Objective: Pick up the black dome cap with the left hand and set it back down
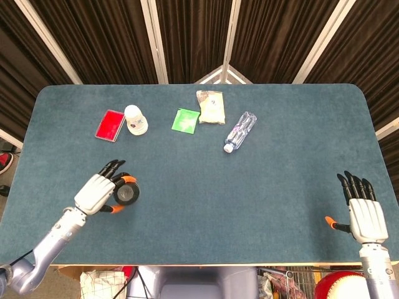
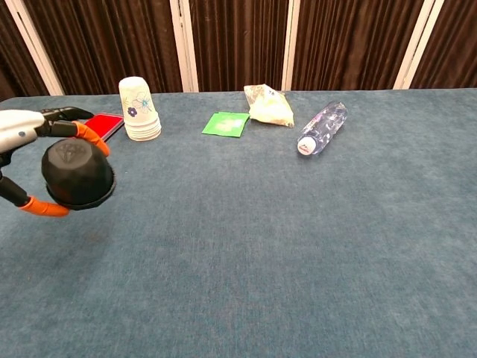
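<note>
The black dome cap [image 1: 128, 192] [image 2: 77, 174] is held above the near left part of the table by my left hand [image 1: 100, 192] [image 2: 30, 160], whose orange-tipped fingers [image 2: 91, 137] wrap over and under it. In the chest view the cap's faceted top faces the camera. It does not touch the table. My right hand [image 1: 363, 210] rests open at the table's near right edge, fingers straight, holding nothing; only the head view shows it.
At the back of the blue table [image 1: 262, 187] lie a red flat box [image 1: 110, 125], a stack of paper cups [image 1: 135, 119], a green packet [image 1: 185, 120], a pale snack bag [image 1: 211, 106] and a clear plastic bottle [image 1: 240, 131] on its side.
</note>
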